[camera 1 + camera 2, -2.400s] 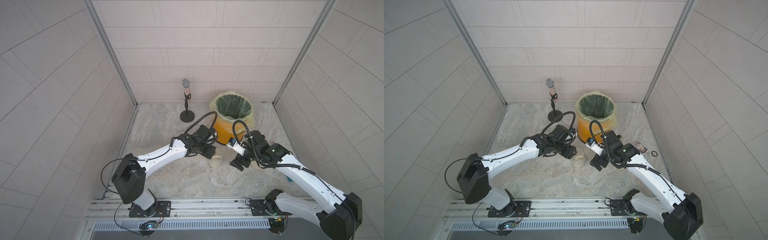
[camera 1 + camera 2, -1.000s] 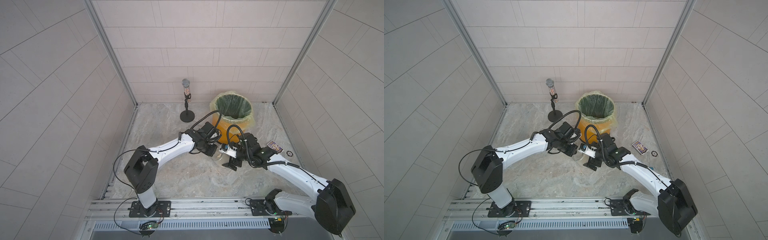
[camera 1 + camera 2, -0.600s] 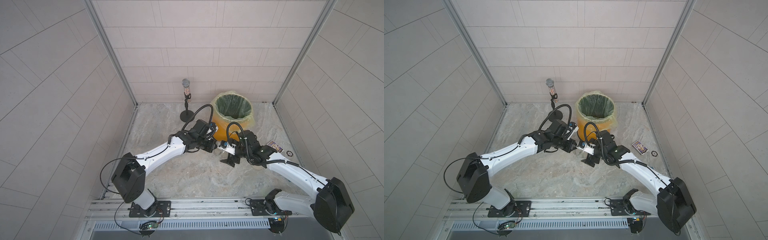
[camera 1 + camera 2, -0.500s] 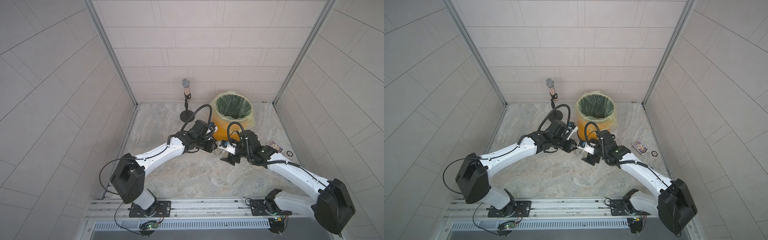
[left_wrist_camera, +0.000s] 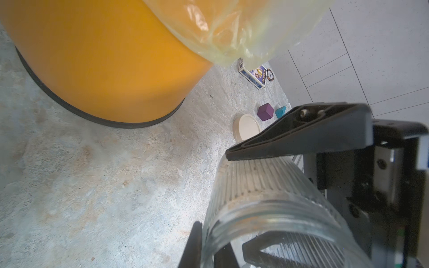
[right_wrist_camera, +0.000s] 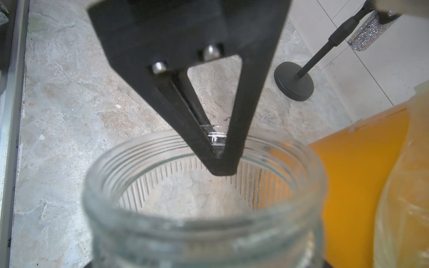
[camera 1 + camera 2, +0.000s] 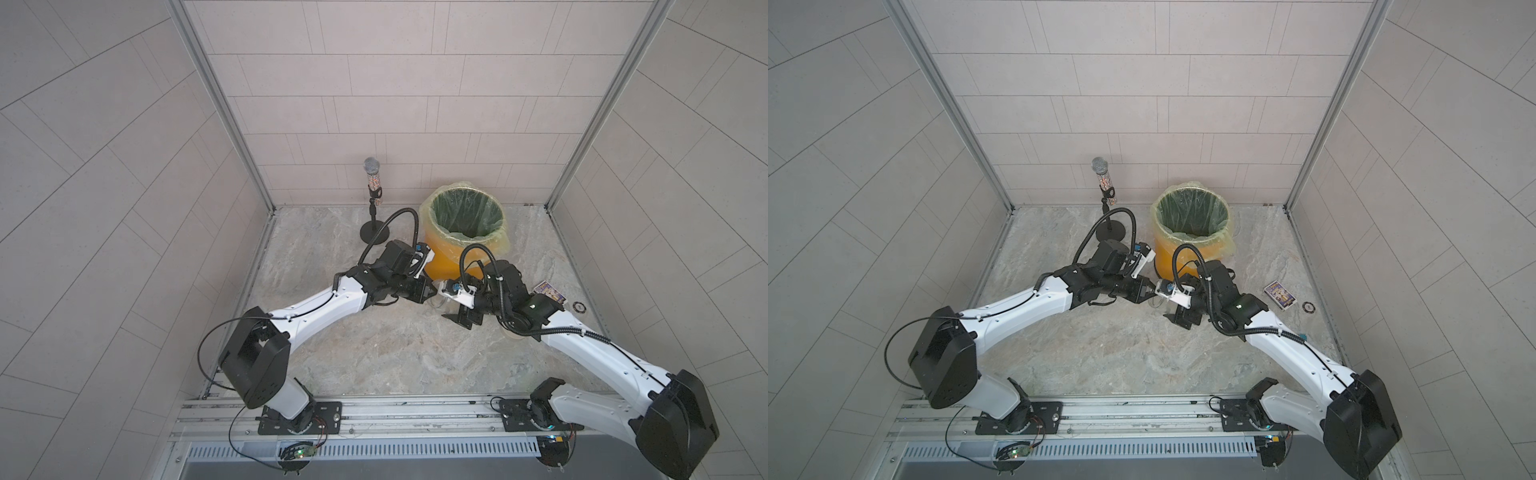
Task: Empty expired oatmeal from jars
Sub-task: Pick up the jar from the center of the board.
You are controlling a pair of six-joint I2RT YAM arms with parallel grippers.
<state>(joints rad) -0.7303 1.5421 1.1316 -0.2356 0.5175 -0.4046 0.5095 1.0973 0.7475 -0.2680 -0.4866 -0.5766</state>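
One clear ribbed jar [image 7: 438, 298], lid off, is held between the two grippers, just on the near side of the orange bin [image 7: 445, 258]. Left gripper [image 6: 222, 160] is pinched on the jar's rim, one finger inside the mouth and one outside. Right gripper [image 7: 448, 306] stands wide around the jar's body, one finger flat against the ribbed glass. The cream lid [image 5: 247, 127] lies on the floor to the right, near a purple cube [image 5: 265, 112].

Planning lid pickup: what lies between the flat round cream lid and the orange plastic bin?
Bare marbled floor separates cream lid from orange bin, per the left wrist view.
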